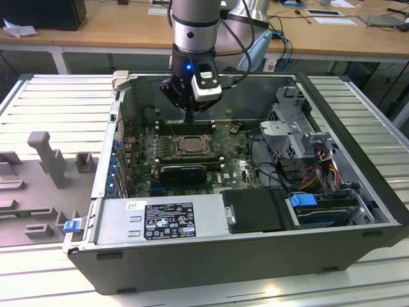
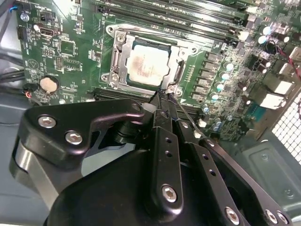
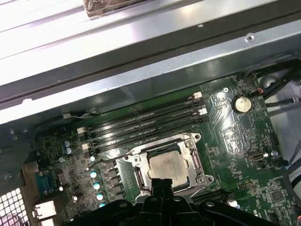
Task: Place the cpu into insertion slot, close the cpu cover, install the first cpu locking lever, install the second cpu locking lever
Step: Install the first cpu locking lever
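Workshop; wooden benches [image 1: 115,29] run along the back. A slatted metal desk [image 1: 51,96] carries an open computer case [image 1: 255,256] lying on its side, with its motherboard [image 1: 239,169] exposed. A grey fixture [image 1: 45,157] sits on the slats at the exterior view's left.

The arm [image 1: 195,25] reaches down into the case, over the board's far half. The pincer [image 2: 162,100] has its fingertips drawn together, the tips meeting. Nothing is caught between them. They are in the air above the socket.

The cpu [image 2: 147,66] lies flat in the insertion slot [image 2: 157,44], pale metal top facing up. The cpu cover [image 2: 117,61] is down, its silver frame bordering the chip on all sides.

Long black memory slots [image 3: 146,125] lie just beside the socket. A coin battery [image 3: 242,104] sits on the board well apart from it.
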